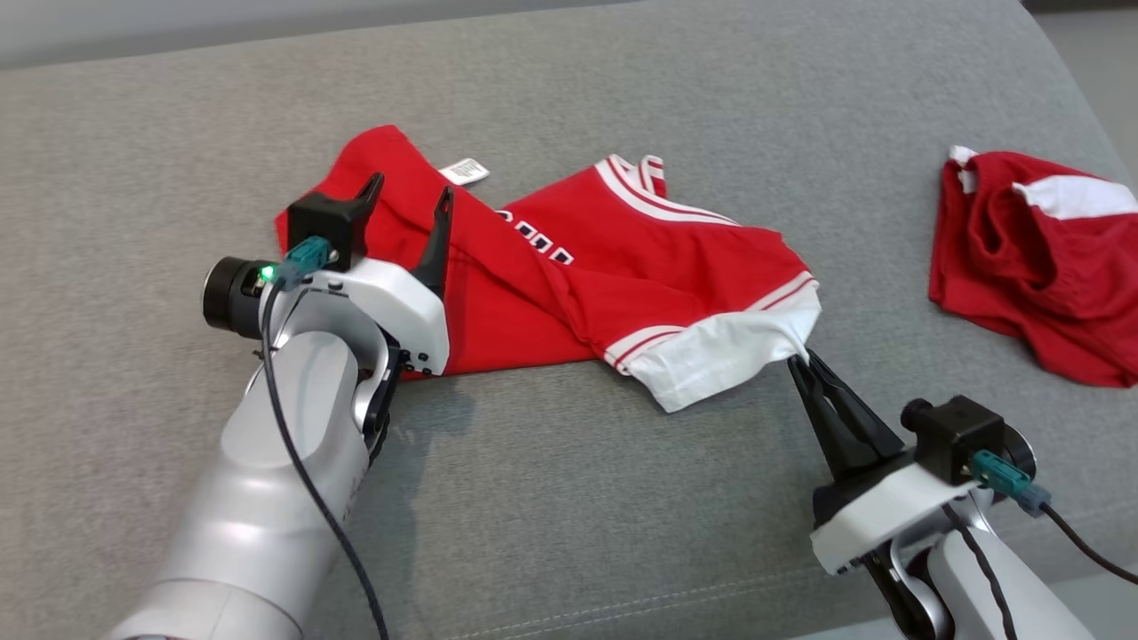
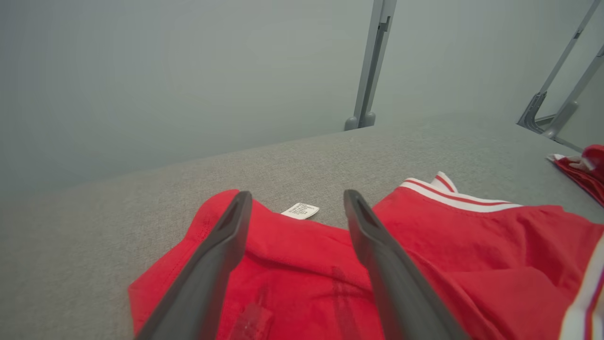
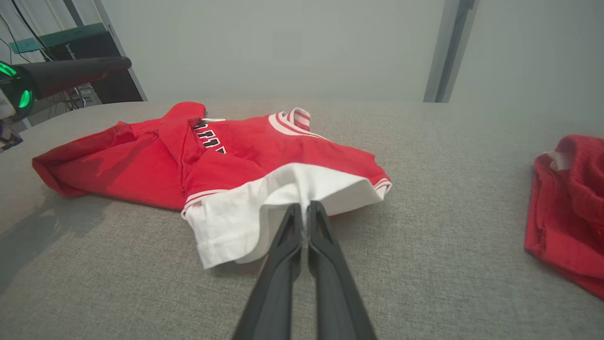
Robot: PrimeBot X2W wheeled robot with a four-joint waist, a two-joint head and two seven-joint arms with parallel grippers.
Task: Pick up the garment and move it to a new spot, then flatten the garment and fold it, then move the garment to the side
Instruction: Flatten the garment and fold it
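Underneath everything, a grey padded surface [image 1: 569,498], wide and bare around the cloth. In the middle of it, the red garment [image 1: 622,276]: crumpled, body folded over itself on the left, striped collar at the far side, one sleeve toward the near right. Far to the right and well apart, a second red garment [image 1: 1031,267], heaped.

Left claw [image 1: 409,191]: spread wide, gripping nothing, poised over the left part of the garment. Clear above the cloth, not touching it. Right claw [image 1: 800,364]: pressed together, pinching the near-right edge of the white sleeve [image 1: 729,356] with only a sliver of fabric at the very tips. At the far left edge of the garment, a small white label [image 1: 465,170] poking out.

Likely trouble from here, by judgement:

- Held at one point only. Pulling right or up now: apt to drag the whole bundle along, creases and all, rather than flatten it.
- Thin pinch at the tips. Under the weight of a lifted garment, easily slipped free.
- Closing the spread left claw on the folded-over body: apt to gather two layers at once and lock the fold in.
- Carrying too far right: danger of landing on or tangling with the second heap.
- Catching the label instead of the hem: a weak hold, soon lost.
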